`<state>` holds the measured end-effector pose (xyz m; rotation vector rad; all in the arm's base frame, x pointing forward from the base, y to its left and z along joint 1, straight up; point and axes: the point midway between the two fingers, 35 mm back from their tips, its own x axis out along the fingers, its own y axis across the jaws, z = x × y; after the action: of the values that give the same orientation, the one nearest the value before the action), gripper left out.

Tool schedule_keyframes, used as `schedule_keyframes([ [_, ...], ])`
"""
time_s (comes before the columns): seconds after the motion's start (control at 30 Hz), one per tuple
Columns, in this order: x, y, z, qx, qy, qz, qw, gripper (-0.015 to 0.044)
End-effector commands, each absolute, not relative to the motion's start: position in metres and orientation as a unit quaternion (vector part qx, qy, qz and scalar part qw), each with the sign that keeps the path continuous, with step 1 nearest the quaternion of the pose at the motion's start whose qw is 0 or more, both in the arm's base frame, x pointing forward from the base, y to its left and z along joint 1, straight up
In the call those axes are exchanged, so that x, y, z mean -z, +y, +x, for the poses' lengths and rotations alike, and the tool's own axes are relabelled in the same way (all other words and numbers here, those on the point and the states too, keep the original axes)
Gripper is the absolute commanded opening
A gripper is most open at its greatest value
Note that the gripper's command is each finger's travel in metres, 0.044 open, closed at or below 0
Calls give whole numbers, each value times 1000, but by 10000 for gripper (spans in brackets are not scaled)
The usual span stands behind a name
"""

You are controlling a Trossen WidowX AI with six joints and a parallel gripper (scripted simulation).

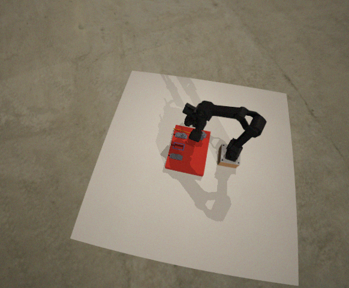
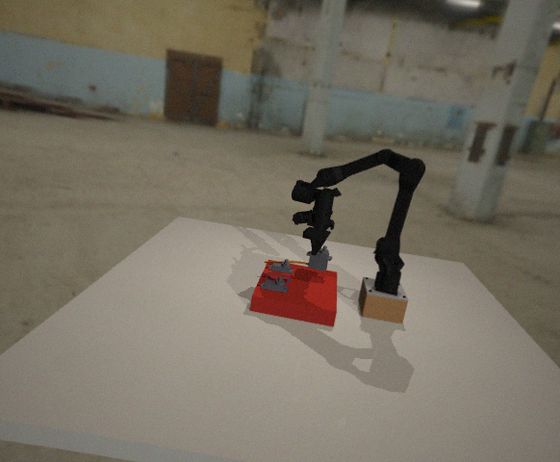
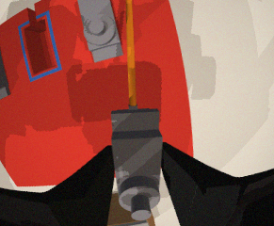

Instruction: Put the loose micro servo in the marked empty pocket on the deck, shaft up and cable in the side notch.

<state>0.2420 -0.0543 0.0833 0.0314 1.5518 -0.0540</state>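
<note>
The loose grey micro servo (image 3: pixel 137 157) hangs just above the far right corner of the red deck (image 3: pixel 93 88), and my gripper (image 3: pixel 137 150) is shut on its body. Its orange cable (image 3: pixel 131 38) runs away across the deck. The empty pocket (image 3: pixel 39 45), outlined in blue, lies to the upper left in the wrist view, with a small notch at its top left. In the top view the gripper (image 1: pixel 196 135) sits at the deck's far right corner, right of the pocket (image 1: pixel 177 146). In the exterior view the servo (image 2: pixel 318 259) shows under the fingers.
Two other grey servos sit seated in the deck, one on each side of the pocket (image 1: pixel 180 135) (image 1: pixel 175 156). The arm's tan base block (image 1: pixel 229 157) stands right of the deck on the white mat.
</note>
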Motion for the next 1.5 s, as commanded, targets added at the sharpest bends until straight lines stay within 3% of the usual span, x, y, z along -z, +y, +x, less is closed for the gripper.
schedule_keyframes([
  [0.0, -85, -54, 249, 25, 698, 16, 716, 0],
  [0.73, -84, 29, 238, 22, 698, 19, 715, 0],
  [1.47, -85, 34, 255, -46, 696, -51, 714, 0],
])
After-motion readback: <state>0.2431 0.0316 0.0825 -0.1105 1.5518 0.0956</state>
